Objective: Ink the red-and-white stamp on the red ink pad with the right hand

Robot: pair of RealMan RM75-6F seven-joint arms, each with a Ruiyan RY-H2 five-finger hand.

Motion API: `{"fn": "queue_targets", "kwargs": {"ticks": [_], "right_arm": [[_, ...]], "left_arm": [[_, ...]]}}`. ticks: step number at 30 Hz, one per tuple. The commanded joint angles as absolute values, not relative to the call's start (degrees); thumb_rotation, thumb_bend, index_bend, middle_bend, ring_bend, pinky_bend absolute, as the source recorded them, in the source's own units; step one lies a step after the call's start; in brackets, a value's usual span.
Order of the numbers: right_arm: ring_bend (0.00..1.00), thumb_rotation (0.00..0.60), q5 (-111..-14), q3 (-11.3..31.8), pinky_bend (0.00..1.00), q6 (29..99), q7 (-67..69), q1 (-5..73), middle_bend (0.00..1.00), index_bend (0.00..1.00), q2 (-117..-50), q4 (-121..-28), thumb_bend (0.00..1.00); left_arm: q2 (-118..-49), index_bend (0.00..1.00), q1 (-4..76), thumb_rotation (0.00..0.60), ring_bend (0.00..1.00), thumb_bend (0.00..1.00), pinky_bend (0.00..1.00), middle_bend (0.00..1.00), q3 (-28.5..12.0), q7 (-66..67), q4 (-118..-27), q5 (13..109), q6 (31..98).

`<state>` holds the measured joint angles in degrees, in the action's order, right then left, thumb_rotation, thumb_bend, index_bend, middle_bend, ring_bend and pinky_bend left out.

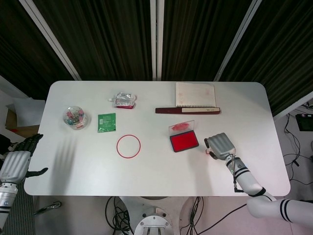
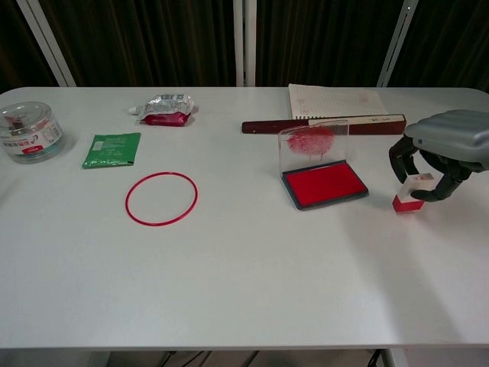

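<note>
Under right hand (image 2: 447, 153), red-based white stamp (image 2: 411, 193)

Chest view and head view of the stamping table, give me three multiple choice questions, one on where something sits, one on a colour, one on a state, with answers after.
1. Where is the red-and-white stamp?
A. on the ink pad
B. beside the ink pad, on its right in the chest view
C. inside the red ring

2. What colour is the flat packet near the clip jar?
A. green
B. blue
C. yellow

3. How is the ink pad's clear lid?
A. closed flat
B. missing
C. standing open

Answers:
1 B, the right hand holds it off the pad, over the table.
2 A, it is plainly green.
3 C, it stands upright behind the red pad.
</note>
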<state>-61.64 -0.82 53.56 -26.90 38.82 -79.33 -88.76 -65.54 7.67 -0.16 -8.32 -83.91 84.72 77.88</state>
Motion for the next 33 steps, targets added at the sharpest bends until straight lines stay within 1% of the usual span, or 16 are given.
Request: {"fn": "queue_targets", "kwargs": {"ticks": [1,6,10,13,15,17,21,31,32,33], "right_arm": [[0.72,0.600,-62.27,-0.78,0.92,52.82,-26.11,38.67,0.62,0.66,-79.94,-87.87,0.28],[0.72,0.600,-63.20,-0.57,0.92,52.36,-25.51,38.56,0.62,0.66,-80.44,-87.16,0.28],[0.72,0.600,-63.90,-0.42,0.92,52.13,-25.07,38.42,0.61,0.63,-80.51,-86.85,0.28],[0.72,0.600,-64.17,-0.44,0.92,51.52,-24.91,38.47,0.57,0.56,-80.32,-86.81,0.26],[0.71,0.600,-64.36,-0.40,0.92,51.29,-24.75,38.46,0.51,0.50,-80.26,-86.76,0.26],[0.71,0.600,-64.50,-0.37,0.92,50.92,-24.69,38.53,0.47,0.46,-80.11,-86.76,0.25],[0.72,0.600,-64.94,-0.28,0.92,50.64,-24.59,38.54,0.41,0.42,-79.86,-87.06,0.25],[0.72,0.600,-65.63,-0.17,0.92,50.73,-24.91,38.32,0.37,0.39,-79.66,-87.55,0.24],[0.72,0.600,-65.88,-0.15,0.92,51.04,-24.94,38.21,0.35,0.36,-79.46,-87.79,0.24],[0.72,0.600,-66.21,-0.16,0.92,51.41,-24.99,38.08,0.32,0.30,-79.14,-88.12,0.24]], "left_arm": [[-65.47,0.04,7.68,0.600,0.09,0.07,0.18,0.07,-0.22,-8.24,-84.00,84.69,77.93],[-65.39,0.04,7.86,0.600,0.08,0.07,0.18,0.07,-0.35,-7.97,-84.33,84.76,77.87],[-65.41,0.04,8.03,0.600,0.09,0.07,0.18,0.07,-0.36,-7.86,-84.40,84.86,77.71],[-65.39,0.04,8.06,0.600,0.08,0.07,0.18,0.07,-0.41,-7.86,-84.40,84.79,77.67],[-65.39,0.04,8.08,0.600,0.08,0.07,0.18,0.07,-0.41,-7.87,-84.36,84.77,77.64],[-65.41,0.04,8.09,0.600,0.08,0.07,0.18,0.07,-0.41,-7.89,-84.28,84.68,77.55],[-65.43,0.04,8.05,0.600,0.08,0.07,0.18,0.07,-0.39,-7.99,-84.17,84.60,77.53],[-65.40,0.04,7.86,0.600,0.08,0.07,0.18,0.07,-0.35,-8.56,-83.67,84.65,77.79],[-65.38,0.04,7.85,0.600,0.08,0.07,0.18,0.07,-0.35,-8.62,-83.66,84.67,77.82],[-65.36,0.04,7.84,0.600,0.08,0.07,0.18,0.07,-0.36,-8.67,-83.64,84.68,77.86]]}}
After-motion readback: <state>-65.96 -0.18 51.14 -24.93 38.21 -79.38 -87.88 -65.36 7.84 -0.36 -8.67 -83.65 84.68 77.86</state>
